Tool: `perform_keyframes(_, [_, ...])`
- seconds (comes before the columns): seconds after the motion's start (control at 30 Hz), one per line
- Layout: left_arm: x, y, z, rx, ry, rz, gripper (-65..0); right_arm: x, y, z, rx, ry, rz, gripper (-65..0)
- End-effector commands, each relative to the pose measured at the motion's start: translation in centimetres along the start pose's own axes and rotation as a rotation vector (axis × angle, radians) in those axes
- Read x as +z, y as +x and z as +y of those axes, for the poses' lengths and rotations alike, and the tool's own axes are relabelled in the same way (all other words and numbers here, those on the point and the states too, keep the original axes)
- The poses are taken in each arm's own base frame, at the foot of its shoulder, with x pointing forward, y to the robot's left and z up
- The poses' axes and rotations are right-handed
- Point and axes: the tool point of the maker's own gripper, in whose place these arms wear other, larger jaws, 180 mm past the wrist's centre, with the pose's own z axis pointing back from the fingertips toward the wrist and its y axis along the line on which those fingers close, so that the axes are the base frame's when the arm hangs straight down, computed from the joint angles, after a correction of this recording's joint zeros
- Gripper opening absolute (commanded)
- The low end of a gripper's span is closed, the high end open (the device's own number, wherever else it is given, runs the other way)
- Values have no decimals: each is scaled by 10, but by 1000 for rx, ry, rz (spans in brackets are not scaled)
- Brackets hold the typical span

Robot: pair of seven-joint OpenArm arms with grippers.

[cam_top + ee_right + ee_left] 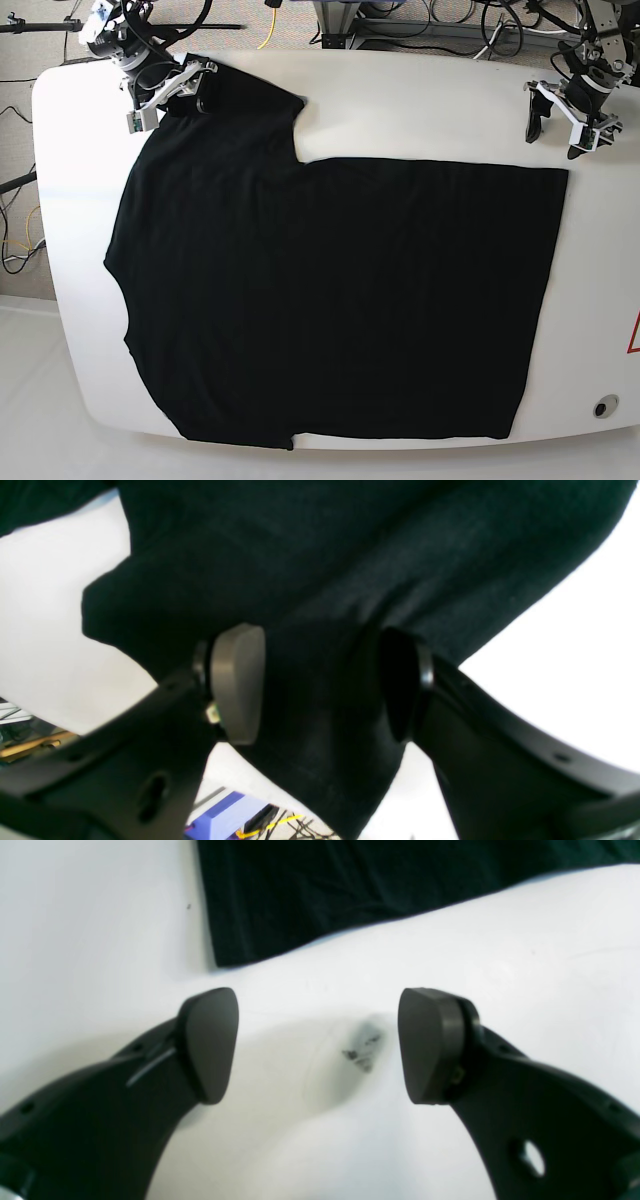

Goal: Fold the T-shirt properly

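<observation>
The black T-shirt (340, 300) lies spread flat on the white table (420, 100), one sleeve at the far left and the hem at the right. My right gripper (175, 98) is at that far-left sleeve. In the right wrist view its fingers (237, 680) stand apart with the sleeve flat on the table below them, so the right gripper (320, 685) is open above the cloth. My left gripper (317, 1045) is open over bare table, just short of the T-shirt (325, 890) corner. In the base view the left gripper (553, 135) is beyond the far-right hem corner.
A dark smudge (364, 1046) marks the table between the left fingers. There is a small round hole (600, 407) near the table's front right corner. Cables and stands (440, 20) lie past the far edge. Floor clutter (235, 820) shows below the table edge.
</observation>
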Motion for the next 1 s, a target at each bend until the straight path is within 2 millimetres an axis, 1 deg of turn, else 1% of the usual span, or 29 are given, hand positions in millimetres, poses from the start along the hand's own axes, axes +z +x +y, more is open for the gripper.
perform_keyframes(0.0, [4, 10, 10, -5, 25, -31, -182, 4, -7, -5, 5, -25, 38, -292])
perform_keyframes(0.17, [3, 9, 11, 2, 28, -26, -184, 5, -8, -7, 7, -31, 45, -293])
perform_keyframes(0.5, [0, 15, 12, 10, 37, -37, -187, 6, -6, -10, -6, -38, 34, -290])
perform_keyframes(0.57, [-4, 21, 12, 6, 38, -54, -190, 6, -6, -7, -14, -25, 21, -291])
perform_keyframes(0.7, [-5, 25, 13, 4, 39, -63, -191, 7, -5, -8, -21, -25, 12, -290])
perform_keyframes(0.83, [-5, 26, 13, 4, 39, -68, -191, 9, -2, -9, -29, -26, 0, -292])
perform_keyframes(0.9, [-3, 22, 12, 13, 36, -66, -184, 13, 1, -15, -44, -43, -23, -291])
perform_keyframes(0.97, [-3, 21, 12, 14, 36, -65, -185, 14, 1, -15, -48, -39, -26, -291])
